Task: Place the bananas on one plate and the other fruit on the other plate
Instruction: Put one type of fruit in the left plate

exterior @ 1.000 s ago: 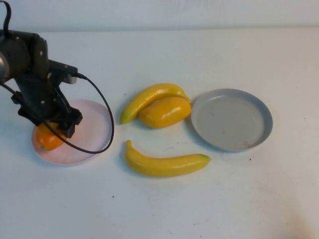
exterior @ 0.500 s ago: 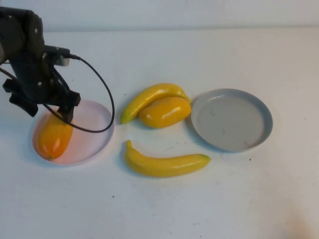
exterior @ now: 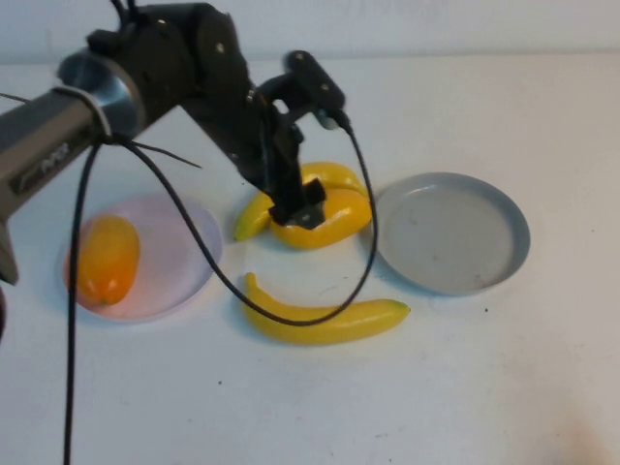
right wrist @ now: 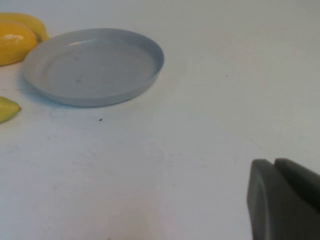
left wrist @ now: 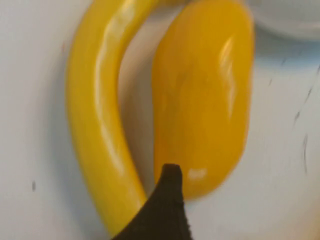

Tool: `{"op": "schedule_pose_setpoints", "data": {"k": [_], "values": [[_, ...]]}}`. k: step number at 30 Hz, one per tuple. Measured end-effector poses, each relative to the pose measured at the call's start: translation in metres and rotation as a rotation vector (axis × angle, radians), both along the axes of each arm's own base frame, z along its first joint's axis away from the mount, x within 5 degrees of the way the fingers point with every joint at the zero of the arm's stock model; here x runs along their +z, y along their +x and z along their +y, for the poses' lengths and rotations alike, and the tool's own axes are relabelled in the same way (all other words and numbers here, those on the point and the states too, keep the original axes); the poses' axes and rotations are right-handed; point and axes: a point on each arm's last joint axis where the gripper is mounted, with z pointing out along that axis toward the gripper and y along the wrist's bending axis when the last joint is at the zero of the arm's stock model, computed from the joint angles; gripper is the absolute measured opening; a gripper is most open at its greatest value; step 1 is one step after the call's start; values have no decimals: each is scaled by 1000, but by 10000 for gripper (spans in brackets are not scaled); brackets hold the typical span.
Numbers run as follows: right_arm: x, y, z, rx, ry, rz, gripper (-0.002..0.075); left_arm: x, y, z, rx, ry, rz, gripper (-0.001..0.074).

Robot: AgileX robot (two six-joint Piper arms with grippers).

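The left gripper [exterior: 298, 211] sits at the centre of the high view, low over the plump, glossy orange-yellow oval fruit [exterior: 325, 219]. Its black body covers the fruit's left end and the middle of the long, curved, shiny yellow plastic banana [exterior: 327, 175] that arches just behind the fruit. Whether its fingers are spread or closed cannot be told: the high view shows only the dark bulk of the wrist, and the left wrist view catches a single ribbed black fingertip [left wrist: 165, 210] at the bottom edge, pointing into the narrow gap between fruit [left wrist: 202, 100] and banana [left wrist: 97, 115]. That close view shows a slim strip of table between the two along most of their length, which the high view hides.

A second glossy banana [exterior: 325, 320] lies alone in the lower middle of the high view, crossed by the arm's black cable. The second orange-yellow oval fruit [exterior: 107, 260] rests in the round, shallow pale pink plate [exterior: 184, 247] at the left. The round grey-blue speckled plate [exterior: 451, 232] with a raised rim lies at the right, holding nothing.

The right gripper [right wrist: 285, 200] appears only in its own wrist view, cut off at the lower right corner over bare white table, its dark fingers pressed together. There the grey-blue plate [right wrist: 95, 65] fills the upper left.
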Motion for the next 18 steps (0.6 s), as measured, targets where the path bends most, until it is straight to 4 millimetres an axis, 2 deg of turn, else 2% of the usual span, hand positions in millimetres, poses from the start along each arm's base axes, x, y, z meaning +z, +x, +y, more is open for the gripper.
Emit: {"op": "schedule_pose_setpoints", "data": {"k": [4,7,12,18], "values": [[0,0,0,0,0,0,-17,-9,-4,-39,-128,-20,-127,669],[0,0,0,0,0,0,-17,-25,-3,-56,-168,-18,-156,669],[0,0,0,0,0,0,-17,-51,3,-59,-180,27,-139,669],[0,0,0,0,0,0,-17,-58,12,-54,-144,30,-155,669]]}}
